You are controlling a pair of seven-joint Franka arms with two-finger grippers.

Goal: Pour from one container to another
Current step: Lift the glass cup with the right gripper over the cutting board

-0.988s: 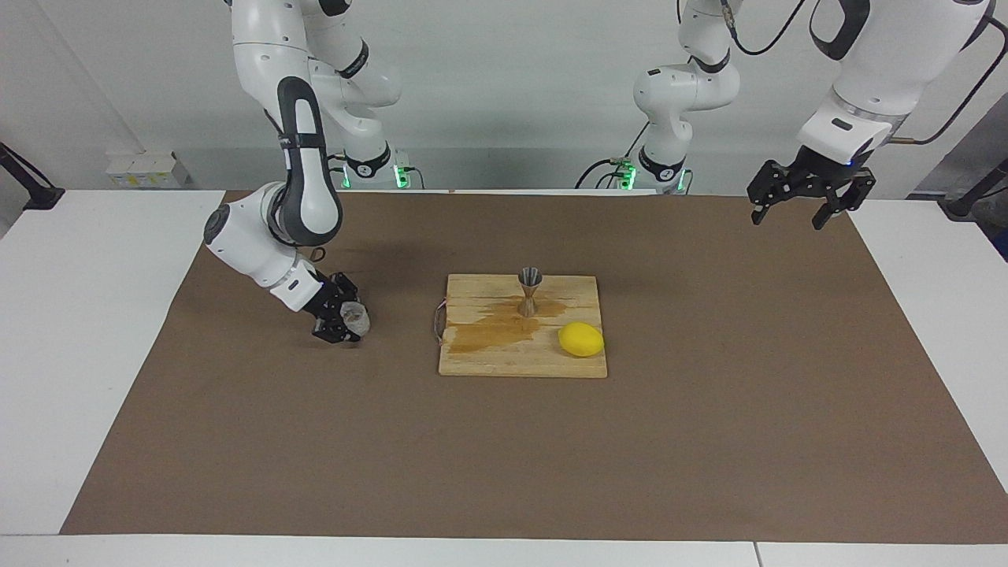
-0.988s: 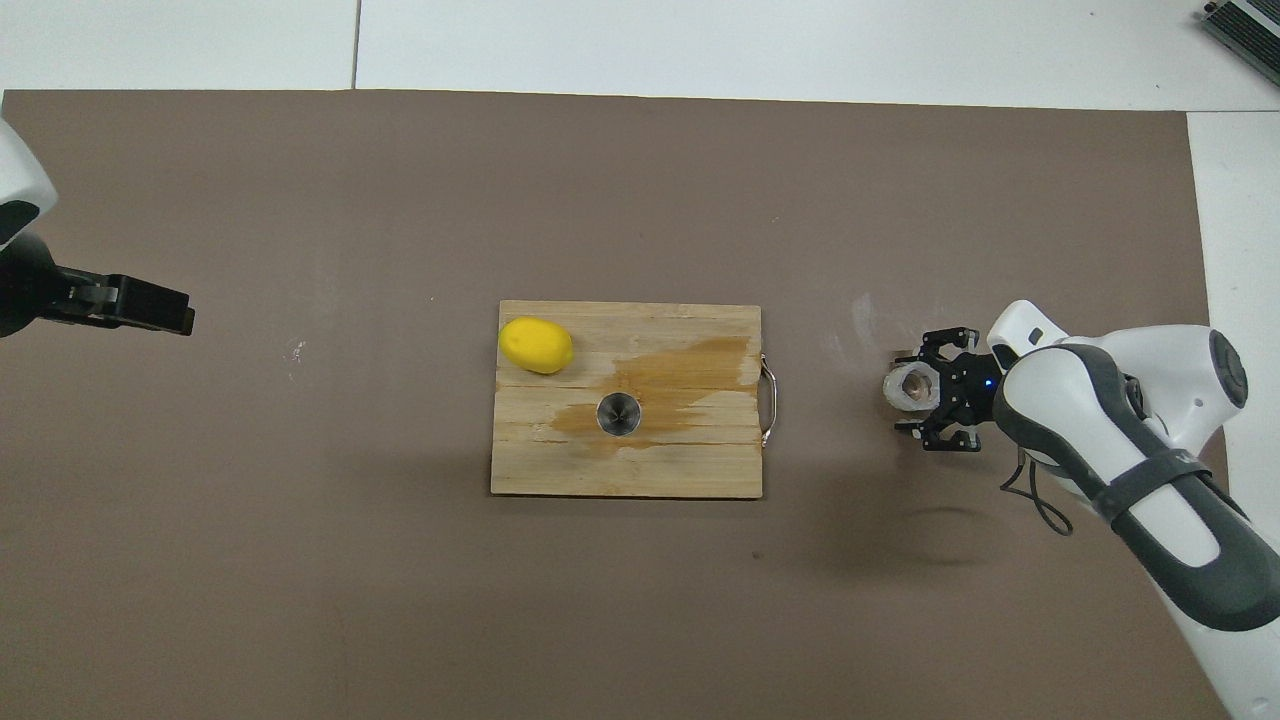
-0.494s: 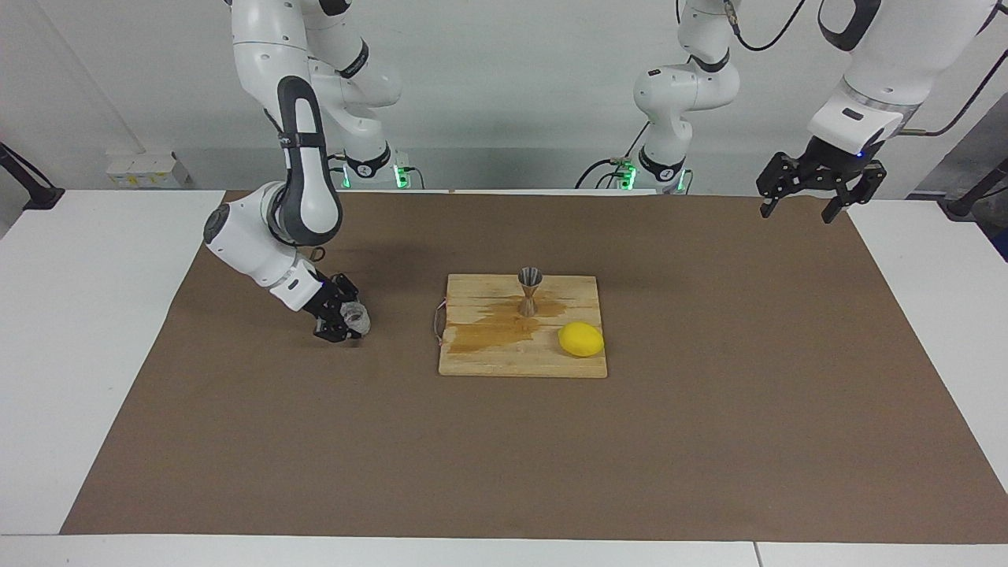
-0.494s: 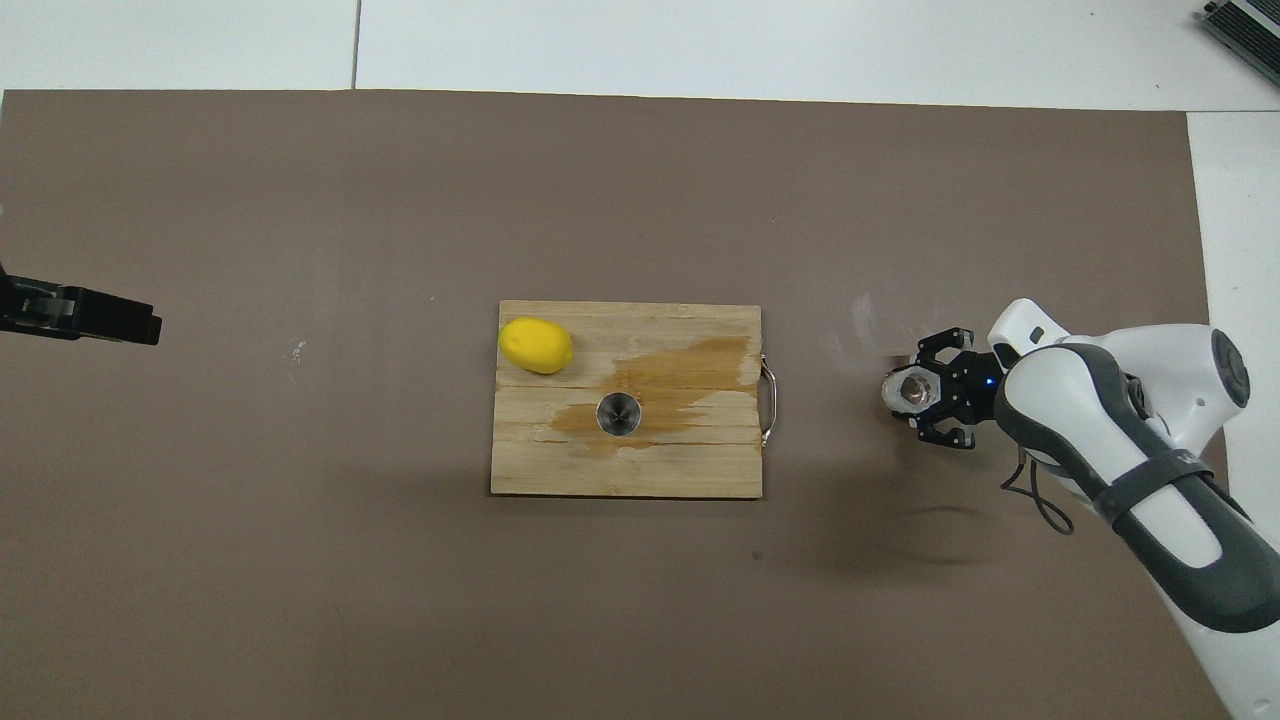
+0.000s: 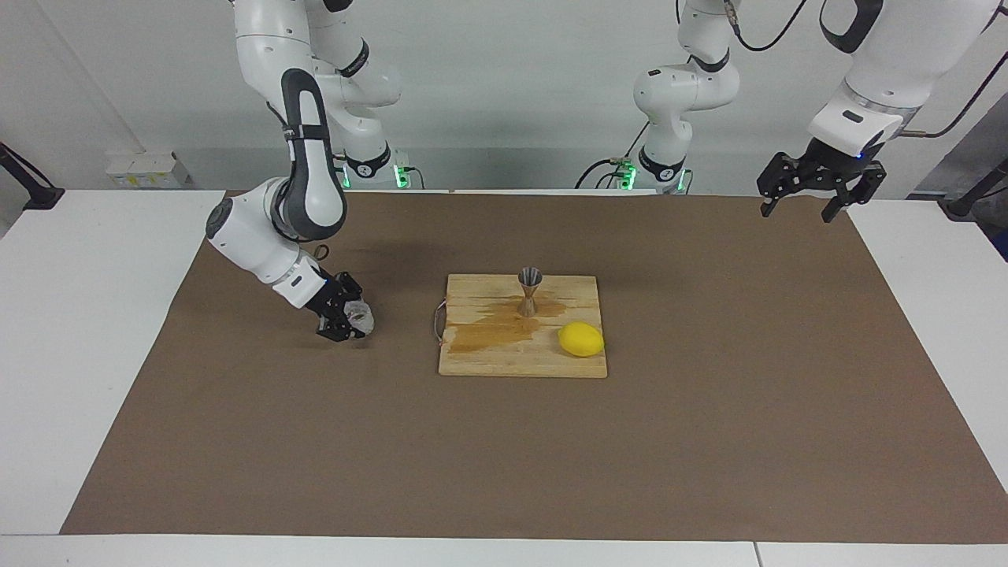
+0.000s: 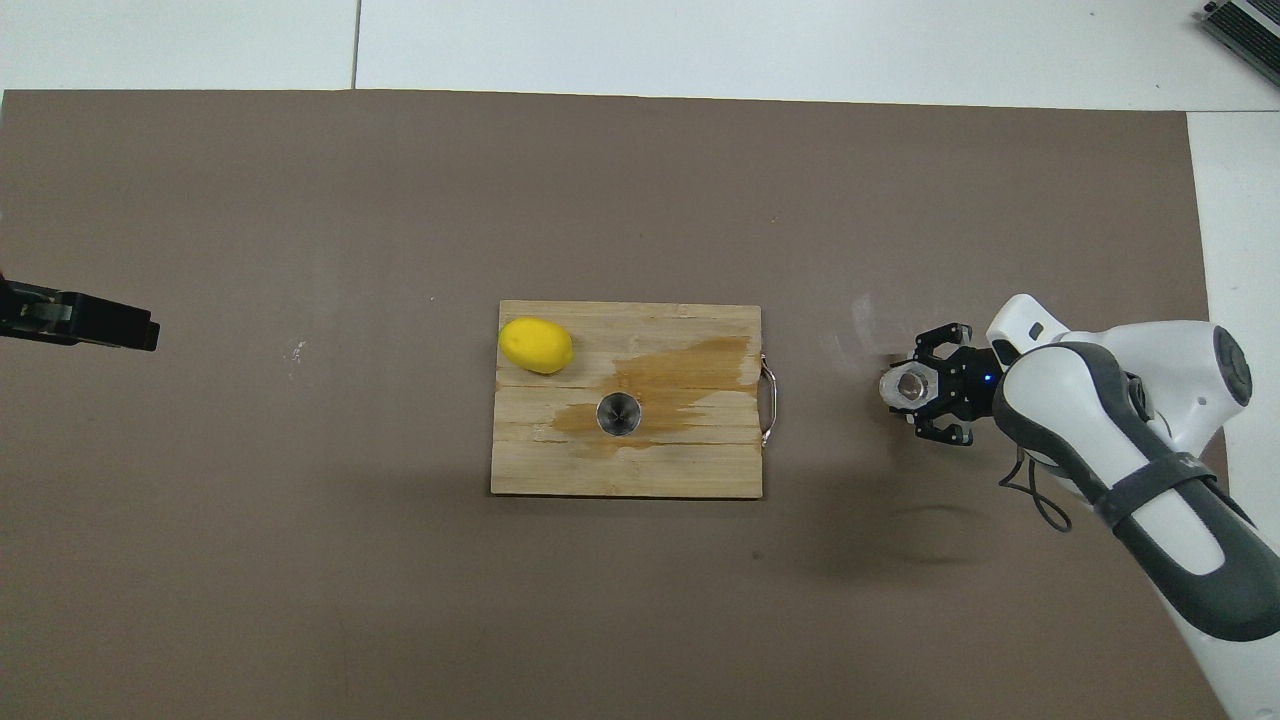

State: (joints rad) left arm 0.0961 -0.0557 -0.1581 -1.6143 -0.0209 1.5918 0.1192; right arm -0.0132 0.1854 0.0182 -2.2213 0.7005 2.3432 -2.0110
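The small clear glass cup (image 5: 361,317) (image 6: 907,386) is low at the brown mat, toward the right arm's end of the table. My right gripper (image 5: 352,321) (image 6: 918,388) is shut on its sides. Whether the cup rests on the mat I cannot tell. The steel jigger (image 5: 529,292) (image 6: 619,414) stands upright on the wooden board (image 5: 488,361) (image 6: 620,478) at mid-table, well apart from the cup. My left gripper (image 5: 795,211) (image 6: 100,322) hangs open and holds nothing, raised over the mat's edge at the left arm's end.
A yellow lemon (image 5: 581,339) (image 6: 536,345) lies on the board's corner, farther from the robots than the jigger. A brown wet stain spreads over the board around the jigger. The board's metal handle (image 6: 768,403) faces the cup.
The right gripper's jaws have closed in on the glass cup. The left gripper has drawn back slightly toward its own end of the table.
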